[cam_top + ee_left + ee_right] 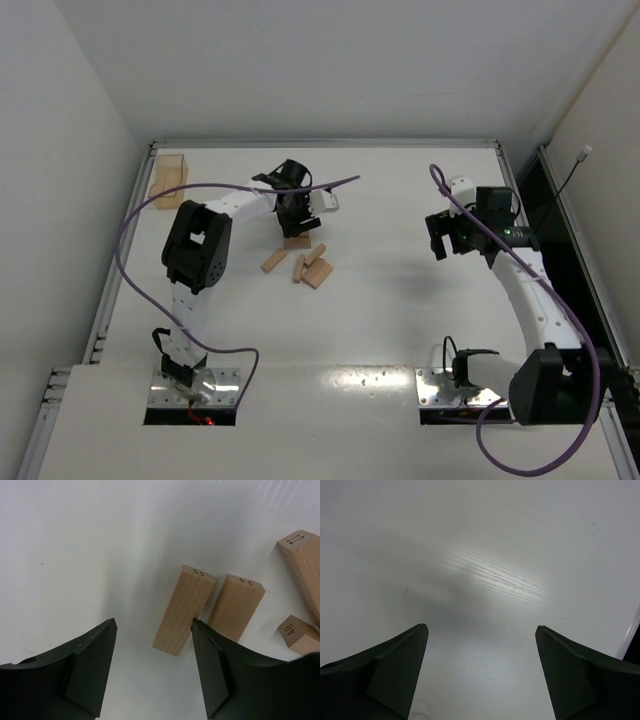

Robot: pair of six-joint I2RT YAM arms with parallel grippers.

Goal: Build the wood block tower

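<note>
Several light-tan wood blocks [300, 262] lie loose in a small cluster on the white table, left of centre. No stacked tower shows in any view. My left gripper [294, 226] hovers over the far end of the cluster, open and empty. In the left wrist view the left gripper [154, 626] has the near end of the block marked 55 [184, 607] between its fingers, close to the right finger [212, 670]. Blocks marked 14 [236, 606], 12 [305, 565] and 40 [299, 635] lie to its right. My right gripper [438, 244] [481, 628] is open and empty over bare table.
A clear amber-tinted plastic box [168, 180] stands at the far left corner. A raised metal rim [330, 145] borders the table. Purple cables loop above both arms. White walls enclose the left and back.
</note>
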